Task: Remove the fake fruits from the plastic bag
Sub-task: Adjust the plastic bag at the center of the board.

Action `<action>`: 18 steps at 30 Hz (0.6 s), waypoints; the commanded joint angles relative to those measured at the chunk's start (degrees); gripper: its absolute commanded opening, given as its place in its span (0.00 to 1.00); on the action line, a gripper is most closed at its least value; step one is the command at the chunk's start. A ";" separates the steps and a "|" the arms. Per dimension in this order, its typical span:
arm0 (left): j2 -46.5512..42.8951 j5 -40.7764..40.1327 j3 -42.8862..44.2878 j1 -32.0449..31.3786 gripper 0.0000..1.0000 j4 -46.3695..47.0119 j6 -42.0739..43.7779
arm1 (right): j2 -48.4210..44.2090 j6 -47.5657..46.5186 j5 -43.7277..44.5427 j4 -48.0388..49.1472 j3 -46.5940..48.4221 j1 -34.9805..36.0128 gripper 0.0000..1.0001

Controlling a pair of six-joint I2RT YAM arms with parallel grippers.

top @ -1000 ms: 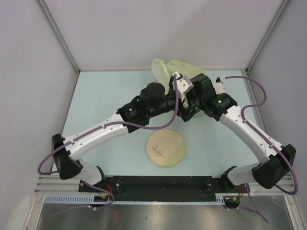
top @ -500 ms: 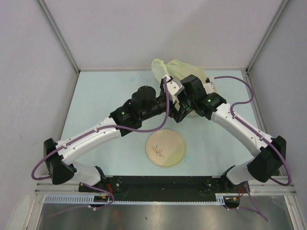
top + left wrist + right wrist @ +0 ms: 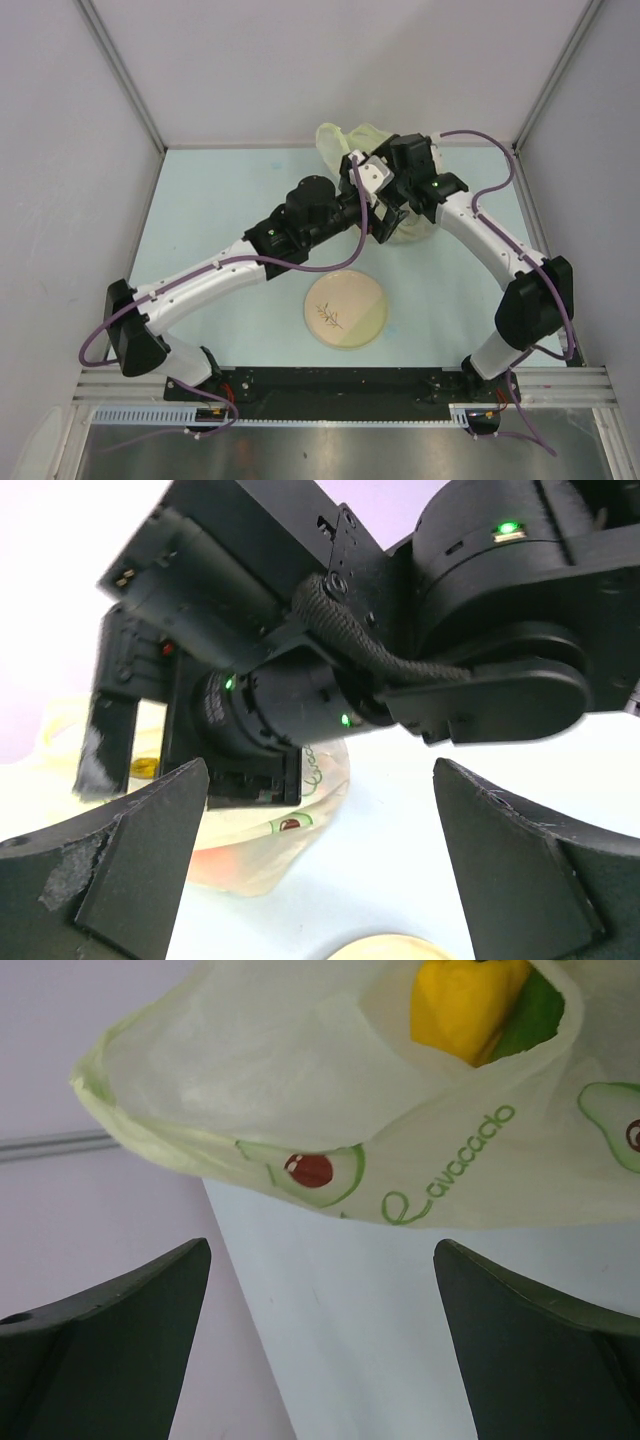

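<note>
Note plastic bag (image 3: 340, 140) at far edge of table (image 3: 220, 200), fake fruit (image 3: 465, 995) seemingly at its mouth. Find left gripper (image 3: 315, 780), right gripper (image 3: 320, 1250) agape, empty, poised to seize.

Overhead, the plastic bag (image 3: 336, 143) lies mostly hidden; the yellow fruit (image 3: 465, 1000) is out of sight.

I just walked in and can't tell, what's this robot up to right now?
Both arms reach to the far edge of the table, where the plastic bag lies. The left gripper and right gripper are open, holding nothing. The right one faces the bag closely; a yellow fruit shows inside it. The plate sits nearer the robot.
</note>
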 commanded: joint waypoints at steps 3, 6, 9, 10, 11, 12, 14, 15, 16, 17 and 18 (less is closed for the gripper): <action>-1.85 -0.64 1.38 -2.29 1.00 3.45 2.99 | -2.99 -4.65 4.38 -3.13 6.17 3.16 1.00; -1.50 -0.80 3.74 -2.38 1.00 0.12 5.51 | -6.67 -17.42 6.39 2.89 4.59 2.30 1.00; -1.76 -12.35 5.25 -2.29 1.00 -3.93 7.37 | -11.93 -31.05 6.01 9.59 0.73 -2.68 1.00; -2.11 -13.72 4.03 -2.29 1.00 -4.02 8.86 | -12.48 -36.50 -0.91 11.01 -0.06 -5.07 1.00; -2.64 -13.12 3.49 -1.85 1.00 -5.68 13.74 | -12.66 -40.56 -7.33 11.46 -0.07 -6.92 1.00; -2.91 -11.64 2.96 -1.85 1.00 -6.30 16.49 | -13.18 -46.43 -16.62 9.81 -0.07 -9.37 1.00; -3.69 -14.15 -0.28 -1.67 1.00 -2.74 18.80 | -14.06 -50.60 -19.43 5.95 -0.07 -10.36 1.00; -4.74 -15.13 -1.42 -1.24 1.00 -2.10 18.46 | -14.85 -53.23 -19.61 2.09 -0.07 -10.63 1.00; -5.28 -15.48 -2.22 -0.62 1.00 -2.00 18.02 | -15.29 -53.95 -19.26 0.40 -0.16 -11.41 1.00; -5.54 -15.23 -2.14 1.47 1.00 -3.66 15.14 | -15.73 -54.57 -19.00 -0.83 -0.25 -11.77 1.00; -5.46 -12.61 -1.09 3.06 1.00 -7.07 13.55 | -16.17 -55.53 -19.69 -2.06 -0.86 -12.21 1.00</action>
